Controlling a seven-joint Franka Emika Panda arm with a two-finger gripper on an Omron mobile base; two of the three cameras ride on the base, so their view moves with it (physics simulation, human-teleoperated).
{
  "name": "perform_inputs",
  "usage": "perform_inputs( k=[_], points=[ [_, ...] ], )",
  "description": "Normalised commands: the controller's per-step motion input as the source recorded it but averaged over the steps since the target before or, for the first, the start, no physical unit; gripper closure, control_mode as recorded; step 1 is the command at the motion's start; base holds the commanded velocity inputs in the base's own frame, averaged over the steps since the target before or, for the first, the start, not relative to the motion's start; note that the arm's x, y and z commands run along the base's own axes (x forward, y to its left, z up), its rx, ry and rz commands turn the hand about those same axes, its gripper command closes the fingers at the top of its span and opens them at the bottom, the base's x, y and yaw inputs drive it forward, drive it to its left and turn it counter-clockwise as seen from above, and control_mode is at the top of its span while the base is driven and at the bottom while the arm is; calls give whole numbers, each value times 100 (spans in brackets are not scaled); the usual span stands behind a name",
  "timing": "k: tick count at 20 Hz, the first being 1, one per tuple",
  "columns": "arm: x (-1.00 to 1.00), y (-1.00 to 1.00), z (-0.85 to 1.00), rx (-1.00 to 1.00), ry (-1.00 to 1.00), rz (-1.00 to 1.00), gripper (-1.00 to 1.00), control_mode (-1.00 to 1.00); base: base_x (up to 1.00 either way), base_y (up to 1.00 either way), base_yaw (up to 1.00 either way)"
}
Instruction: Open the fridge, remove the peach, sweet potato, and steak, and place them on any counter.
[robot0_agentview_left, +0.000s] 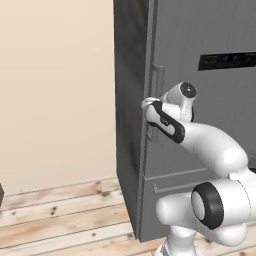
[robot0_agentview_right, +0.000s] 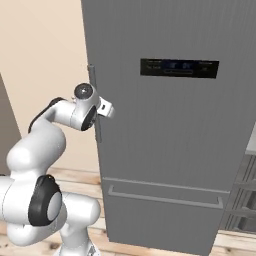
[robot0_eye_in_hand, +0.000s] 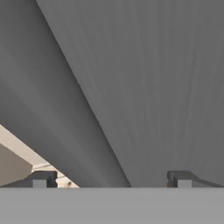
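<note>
A tall dark grey fridge (robot0_agentview_right: 170, 150) stood shut against a beige wall, a dark display panel (robot0_agentview_right: 179, 67) high on its door and a lower drawer front (robot0_agentview_right: 165, 220) with a bar handle beneath. The white arm reached to the door's left edge, where the long vertical handle (robot0_agentview_left: 159, 80) ran. The gripper (robot0_eye_in_hand: 111, 178) sat up against the handle, its fingertips (robot0_eye_in_hand: 43, 178) spread wide apart, pinching nothing. Pale wooden floorboards (robot0_agentview_left: 60, 215) lay to the left.

arm (robot0_agentview_left: 210, 145): bent, reaching forward | pincer (robot0_eye_in_hand: 111, 179): jaws wide apart, nothing held
</note>
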Motion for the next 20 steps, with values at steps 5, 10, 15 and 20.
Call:
perform_inputs(
  k=[5, 10, 15, 20],
  points=[
    [39, 0, -1, 3, -1, -2, 100, -100, 0, 0, 0],
    [1, 0, 0, 0, 0, 0, 100, -100, 0, 0, 0],
    [2, 0, -10, 1, 0, 3, 100, -100, 0, 0, 0],
    [-14, -8, -7, 0, -3, 20, 100, -100, 0, 0, 0]
  ],
)
